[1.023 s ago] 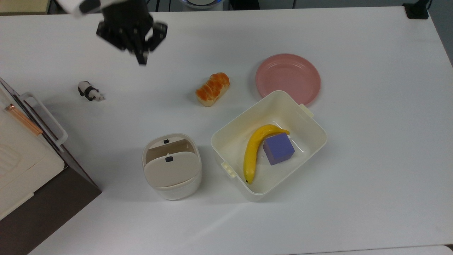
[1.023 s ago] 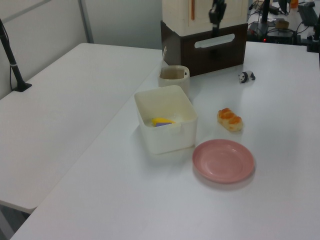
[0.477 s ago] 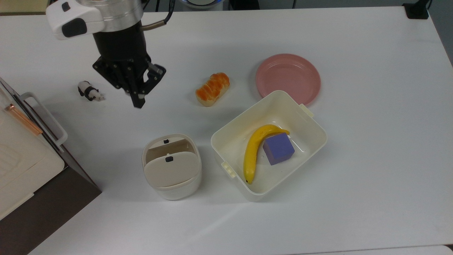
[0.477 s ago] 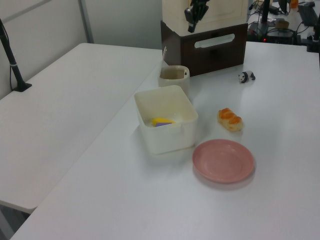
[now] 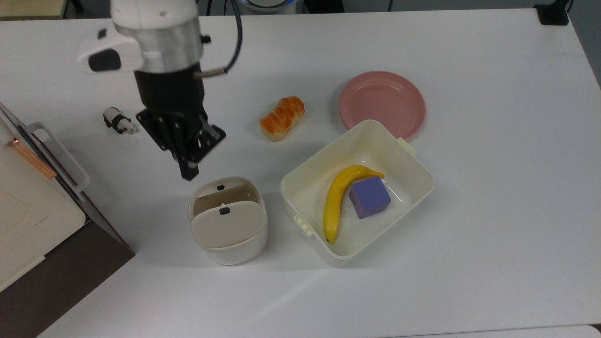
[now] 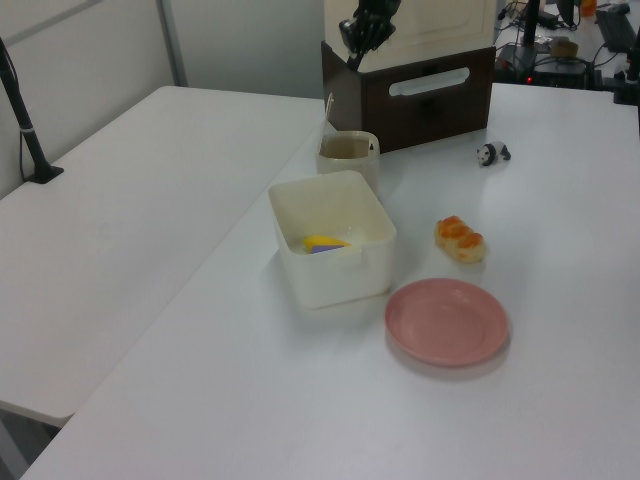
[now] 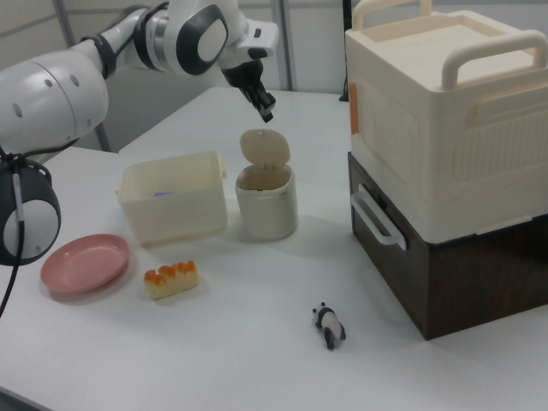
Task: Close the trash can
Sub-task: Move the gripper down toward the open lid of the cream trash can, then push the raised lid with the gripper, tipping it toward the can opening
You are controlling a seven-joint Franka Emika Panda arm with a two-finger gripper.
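The trash can [image 5: 228, 246] is a small cream bin in front of the table's middle, and it stands beside the tub in the left view [image 6: 348, 155]. Its beige lid [image 7: 265, 146] is up on its hinge, leaving the mouth open in the right view. My gripper [image 5: 188, 172] hangs shut with nothing held, just off the bin's far rim toward the top view's upper left. In the right view the gripper [image 7: 266, 108] is above the raised lid and apart from it. The left view has the gripper [image 6: 352, 52] high over the bin.
A cream tub [image 5: 407, 155] holds a banana [image 5: 334, 203] and a purple cube [image 5: 369, 197]. A pink plate [image 5: 382, 100], a bread loaf [image 5: 282, 118] and a toy panda [image 5: 118, 121] lie farther back. A large cream box on a brown base [image 7: 445, 154] stands at the top view's left edge.
The arm has swept from the top view's upper left down toward the trash can, fingers staying together. The lid and everything else have not moved.
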